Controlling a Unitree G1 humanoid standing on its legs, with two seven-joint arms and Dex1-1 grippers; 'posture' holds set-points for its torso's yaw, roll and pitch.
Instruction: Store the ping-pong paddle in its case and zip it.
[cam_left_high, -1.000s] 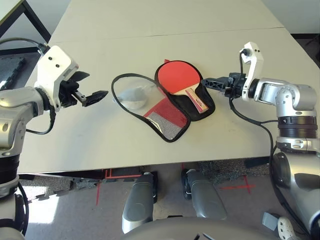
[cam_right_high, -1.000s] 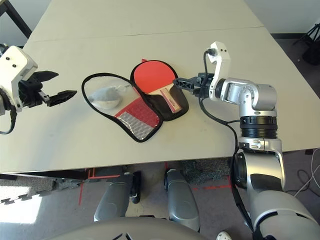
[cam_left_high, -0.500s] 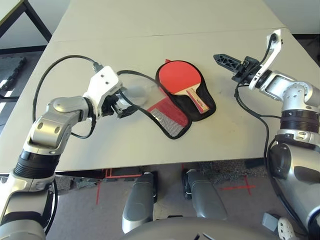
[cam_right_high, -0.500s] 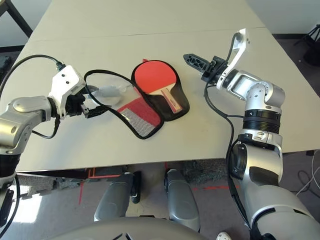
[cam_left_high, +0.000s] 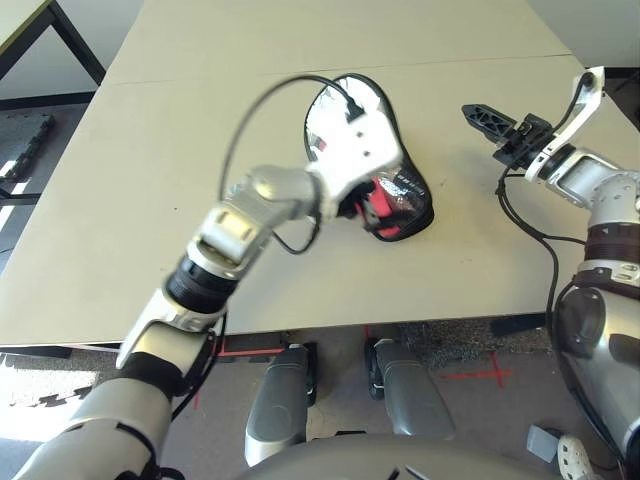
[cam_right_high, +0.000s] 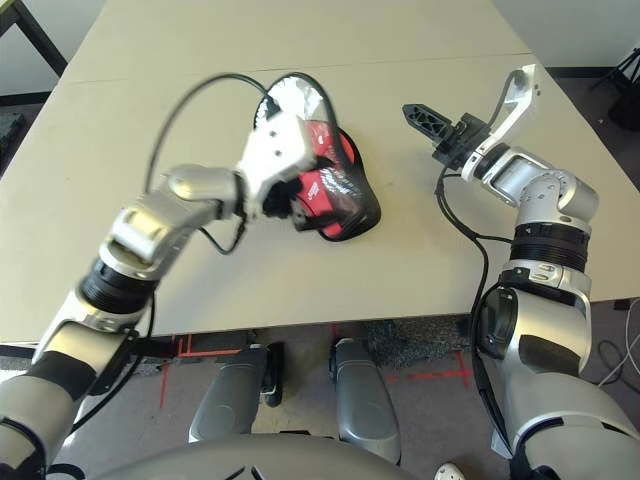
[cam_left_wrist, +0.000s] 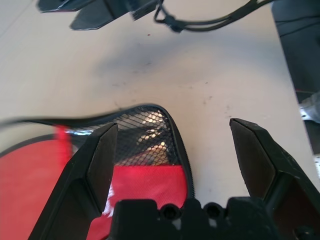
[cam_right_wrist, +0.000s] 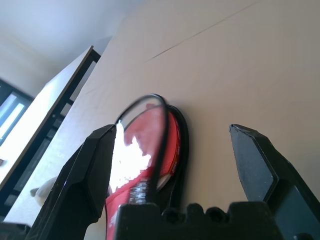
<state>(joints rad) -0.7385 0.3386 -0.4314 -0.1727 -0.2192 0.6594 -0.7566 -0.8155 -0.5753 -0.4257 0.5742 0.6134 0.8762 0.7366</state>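
The case (cam_left_high: 402, 196) lies at the table's middle, and its red flap with the black mesh pocket (cam_left_wrist: 145, 134) is folded over to the right onto its other half. The ping-pong paddle is only partly hidden under that flap. My left gripper (cam_left_high: 367, 206) reaches across from the left and hovers right over the flap. Its jaws stand open and wide apart, with the mesh between and below them. My right gripper (cam_left_high: 482, 114) hangs open in the air to the right of the case, apart from it and pointing toward it. The case's red side and black edging (cam_right_wrist: 170, 138) lie ahead of it.
The pale table (cam_left_high: 140, 190) runs wide to the left and far side, with a seam across it. A black cable (cam_left_high: 262, 110) loops up from my left wrist over the case. The table's front edge is close below the case. A black table frame (cam_left_high: 66, 43) stands far left.
My left arm has swung far to the right across the table, and the case's flap has come over onto the paddle. My right gripper has drawn back to the right.
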